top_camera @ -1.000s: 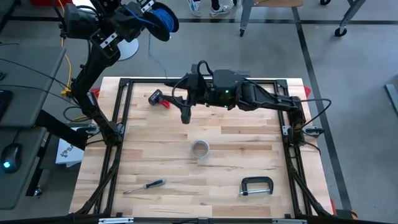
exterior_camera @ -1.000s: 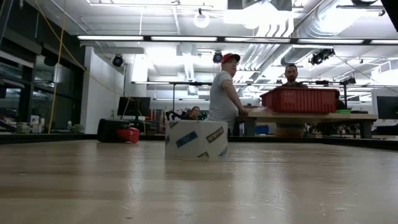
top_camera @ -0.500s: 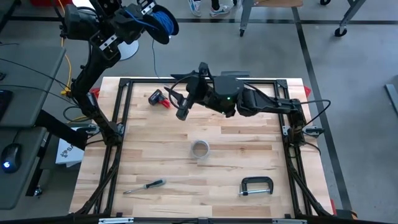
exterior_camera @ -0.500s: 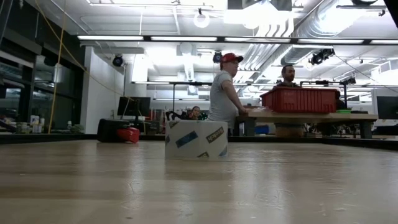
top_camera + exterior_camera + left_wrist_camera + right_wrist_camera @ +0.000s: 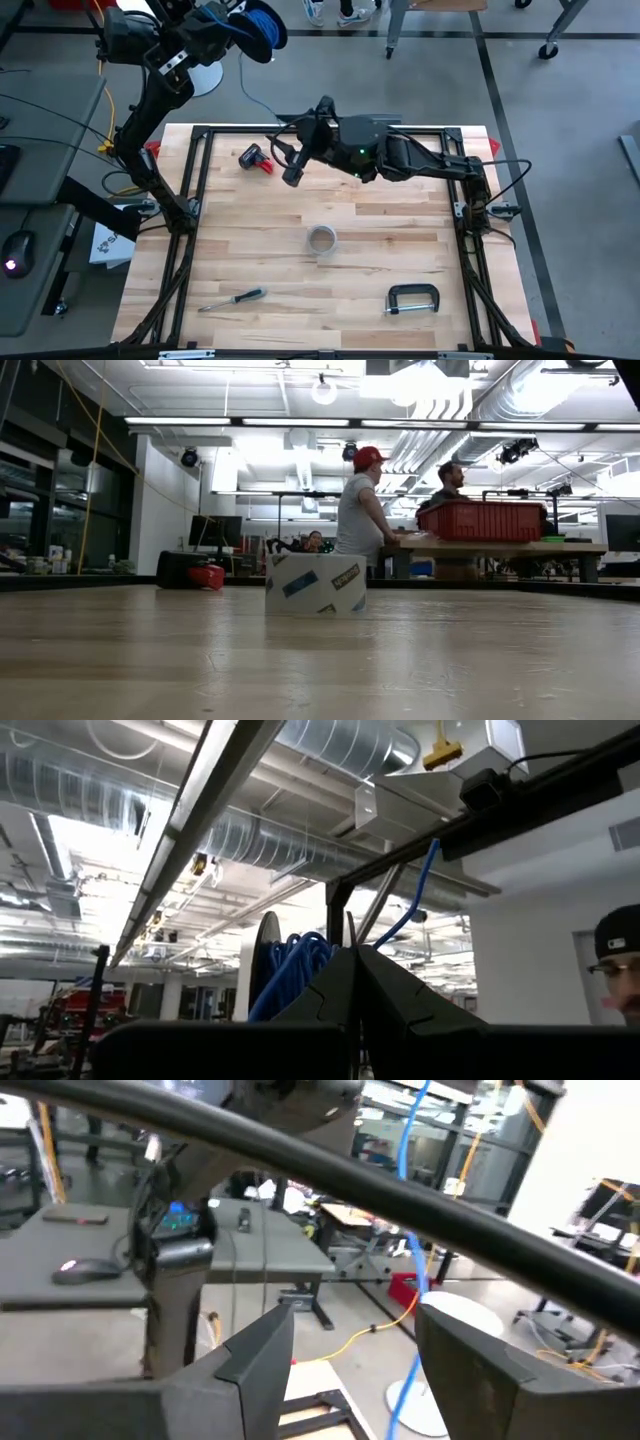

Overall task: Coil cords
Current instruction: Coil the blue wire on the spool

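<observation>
2 dark end effectors are seen: the left end effector (image 5: 238, 12) is raised beyond the far left corner of the pale wooden slatted surface (image 5: 380, 250), its fingers (image 5: 385, 985) pressed together on the thin blue cord (image 5: 262, 25), whose loops are bunched just beside them. From that bundle 1 strand is seen hanging toward the right end effector (image 5: 291, 165), which is held with jaws spread above the far part of the surface, the strand passing between its fingers (image 5: 265, 1350) ungripped.
</observation>
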Controlling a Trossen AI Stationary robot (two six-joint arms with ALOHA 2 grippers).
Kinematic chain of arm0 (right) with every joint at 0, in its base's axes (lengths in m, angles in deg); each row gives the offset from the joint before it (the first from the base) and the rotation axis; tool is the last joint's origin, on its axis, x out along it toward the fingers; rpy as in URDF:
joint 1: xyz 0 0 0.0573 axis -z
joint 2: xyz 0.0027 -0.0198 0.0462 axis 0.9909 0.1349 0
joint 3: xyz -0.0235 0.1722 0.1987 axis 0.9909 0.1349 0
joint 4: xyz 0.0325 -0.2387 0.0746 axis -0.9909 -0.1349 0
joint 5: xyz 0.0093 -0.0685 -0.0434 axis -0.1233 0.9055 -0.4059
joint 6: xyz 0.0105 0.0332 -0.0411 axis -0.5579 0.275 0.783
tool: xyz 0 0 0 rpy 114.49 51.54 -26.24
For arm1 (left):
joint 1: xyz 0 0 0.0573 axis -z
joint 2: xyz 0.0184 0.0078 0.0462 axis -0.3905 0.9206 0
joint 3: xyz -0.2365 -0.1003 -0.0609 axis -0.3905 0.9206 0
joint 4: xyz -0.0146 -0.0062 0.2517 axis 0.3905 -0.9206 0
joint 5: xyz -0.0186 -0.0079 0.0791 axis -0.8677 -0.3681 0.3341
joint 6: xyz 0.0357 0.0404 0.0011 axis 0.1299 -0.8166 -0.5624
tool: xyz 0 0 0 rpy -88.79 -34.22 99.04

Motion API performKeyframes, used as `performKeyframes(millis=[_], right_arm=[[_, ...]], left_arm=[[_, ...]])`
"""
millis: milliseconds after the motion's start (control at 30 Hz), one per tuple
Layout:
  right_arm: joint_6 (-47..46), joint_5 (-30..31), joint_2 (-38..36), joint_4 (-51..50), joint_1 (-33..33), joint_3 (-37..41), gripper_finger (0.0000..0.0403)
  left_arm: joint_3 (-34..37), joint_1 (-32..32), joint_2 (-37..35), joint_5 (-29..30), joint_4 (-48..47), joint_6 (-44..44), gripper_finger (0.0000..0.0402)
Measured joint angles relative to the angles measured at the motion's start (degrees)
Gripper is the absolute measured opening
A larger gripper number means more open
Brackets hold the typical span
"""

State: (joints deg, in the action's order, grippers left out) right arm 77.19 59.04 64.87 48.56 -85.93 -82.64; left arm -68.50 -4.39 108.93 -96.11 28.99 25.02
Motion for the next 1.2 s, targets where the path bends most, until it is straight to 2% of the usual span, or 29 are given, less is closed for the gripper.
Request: performKeyframes(millis=[933,1033,1200], right_arm=[[-1.83,0.68,-0.16,4.26,2.53,-0.02,0.0204],[-3.93,-0.33,-0.12,4.01,2.93,-0.02,0.0204],[-4.46,-7.85,-0.11,4.75,2.41,-0.02,0.0204]], left_arm=[[0.02,-0.42,-0.09,-2.14,2.53,1.26,0.0005],[0.02,-0.42,-0.09,-1.70,2.90,1.26,0.0005],[0.02,-0.45,-0.09,-1.51,2.86,1.23,0.0005]])
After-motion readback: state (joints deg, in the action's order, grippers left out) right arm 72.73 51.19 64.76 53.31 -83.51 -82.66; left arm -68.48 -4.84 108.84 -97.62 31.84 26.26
